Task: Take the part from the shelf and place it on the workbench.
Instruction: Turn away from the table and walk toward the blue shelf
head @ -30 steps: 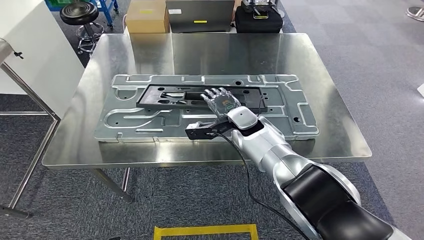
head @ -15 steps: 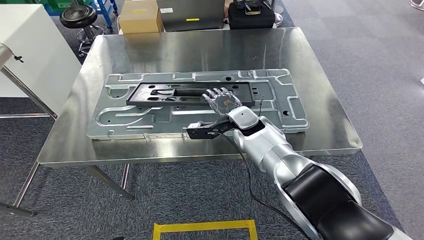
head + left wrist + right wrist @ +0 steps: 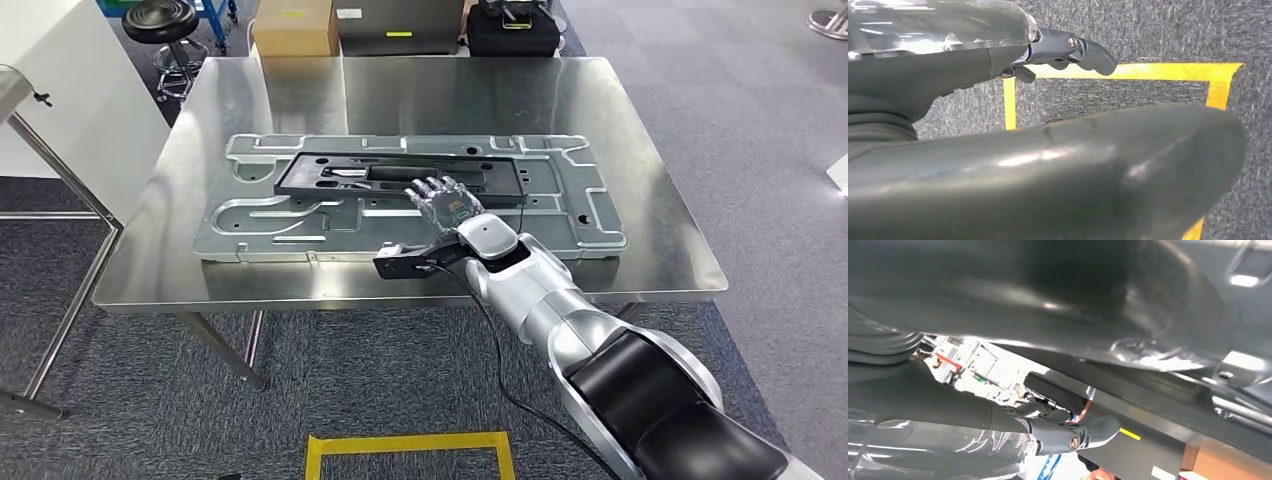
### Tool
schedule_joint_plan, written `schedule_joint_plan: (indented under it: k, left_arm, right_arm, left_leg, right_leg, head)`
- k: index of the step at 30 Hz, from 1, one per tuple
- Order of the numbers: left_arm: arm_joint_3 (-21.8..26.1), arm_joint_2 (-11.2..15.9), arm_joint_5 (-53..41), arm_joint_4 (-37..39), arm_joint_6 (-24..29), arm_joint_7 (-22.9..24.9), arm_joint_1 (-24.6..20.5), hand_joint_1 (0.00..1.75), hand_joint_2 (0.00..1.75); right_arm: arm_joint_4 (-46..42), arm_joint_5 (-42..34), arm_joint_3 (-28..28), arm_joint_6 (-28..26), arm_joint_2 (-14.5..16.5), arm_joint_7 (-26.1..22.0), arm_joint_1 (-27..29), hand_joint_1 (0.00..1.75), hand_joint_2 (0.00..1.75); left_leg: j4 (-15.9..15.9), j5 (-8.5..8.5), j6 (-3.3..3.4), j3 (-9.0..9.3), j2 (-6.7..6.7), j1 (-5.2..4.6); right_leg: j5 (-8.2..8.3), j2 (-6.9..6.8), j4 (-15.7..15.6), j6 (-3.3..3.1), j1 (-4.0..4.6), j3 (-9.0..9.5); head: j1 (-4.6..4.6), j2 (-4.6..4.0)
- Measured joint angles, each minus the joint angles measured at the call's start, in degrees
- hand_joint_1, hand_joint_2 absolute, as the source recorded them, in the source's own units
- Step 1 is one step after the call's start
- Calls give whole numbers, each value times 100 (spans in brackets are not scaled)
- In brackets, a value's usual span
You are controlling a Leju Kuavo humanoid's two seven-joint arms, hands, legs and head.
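A long black frame part (image 3: 330, 175) lies flat on a large silver stamped panel (image 3: 260, 225) on the steel workbench (image 3: 660, 250). My right hand (image 3: 447, 205) hovers over the part's near edge, right of its middle, fingers spread and holding nothing. The right wrist view shows a dark finger (image 3: 1088, 432) stretched out beside the black part (image 3: 1148, 405), with nothing in the grasp. My left hand (image 3: 1068, 50) hangs over the carpet with its fingers apart and nothing in it.
Behind the workbench stand a cardboard box (image 3: 295, 25), a grey case (image 3: 400, 25) and a black case (image 3: 515, 30). A stool (image 3: 160, 20) and a white cabinet (image 3: 60, 90) are at the left. Yellow tape (image 3: 410, 445) marks the floor in front.
The whole picture has shifted because the camera moved. My right hand stays spread over the black part, now a little nearer the table's front edge relative to it.
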Motion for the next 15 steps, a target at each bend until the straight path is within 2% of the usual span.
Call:
schedule_joint_plan:
  k: [1, 2, 3, 5, 6, 7, 9, 11, 12, 13, 15]
  left_arm:
    - [0, 0, -2, 0, 1, 1, 3, 0, 0]
    - [0, 0, -3, 0, 1, 2, 6, 0, 0]
    - [0, 0, -4, 0, 2, 3, 8, 0, 0]
    - [0, -2, -9, 0, 2, 3, 8, 0, 0]
    - [0, -4, -13, 0, 2, 3, 3, 0, 0]
    - [0, -7, -16, 0, 2, 3, -2, 0, 0]
    - [0, -9, -20, 0, 2, 5, -4, 0, 0]
    - [0, -8, -21, 0, 2, 6, 3, 0, 0]
    - [0, -8, -21, 0, 2, 6, 3, 0, 0]
    - [-1, -7, -21, 0, 2, 5, 2, 0, 0]
    - [-2, -7, -21, 0, 3, 5, 3, 0, 0]
  right_arm:
    - [4, 0, 0, 0, -8, 0, 13, 0, 0]
    - [8, 0, 0, 0, -14, 0, 25, 0, 0]
    - [9, 0, 0, 0, -19, 0, 31, 0, 0]
    - [7, 0, 0, -1, -23, 0, 24, 0, 0]
    - [5, 0, 0, -2, -23, 0, 15, 0, 0]
    - [4, 0, -1, -2, -23, 0, 9, 0, 0]
    - [4, 0, -2, -2, -26, 0, 3, 0, 0]
    - [4, 0, -2, -2, -29, 2, 1, 0, 0]
    - [4, 0, -2, -2, -30, 2, -2, 0, 0]
    - [4, 0, -2, -2, -28, 3, -4, 0, 0]
    - [4, 0, -2, -1, -24, 2, 0, 0, 0]
  left_leg:
    - [6, 19, 2, -31, 0, -2]
    - [14, 36, -2, -60, -1, -3]
    - [24, 50, -9, -83, -2, -4]
    - [40, 68, -31, -106, -4, -7]
    - [50, 78, -51, -119, -5, -18]
    - [55, 93, -77, -134, -3, -25]
    - [48, 132, -144, -163, -2, -33]
    - [70, 107, -205, -190, -4, -33]
    - [183, 2, -230, -236, -6, -34]
    - [421, -175, -253, -328, -8, -30]
    - [1167, -610, -293, -607, -8, -14]
  right_leg:
    - [-115, 0, 296, 15, -3, -106]
    - [-127, -1, 408, 21, -4, -121]
    - [-35, -1, 290, 14, -4, -21]
    - [275, -1, -461, -38, 4, 430]
    - [385, -2, -830, -75, 18, 632]
    - [444, -1, -1078, -110, 35, 757]
    - [472, 1, -1204, -169, 66, 791]
    - [537, -8, -1251, -240, 35, 778]
    - [576, -16, -1283, -279, 17, 771]
    - [613, -23, -1310, -310, 0, 757]
    - [662, -28, -1311, -335, 9, 697]
  head:
    - [0, 0]
    - [0, 0]
    - [0, 0]
    - [0, 0]
    - [0, 0]
    - [0, 0]
    - [0, 0]
    - [0, 0]
    - [0, 0]
    - [0, 0]
    - [0, 0]
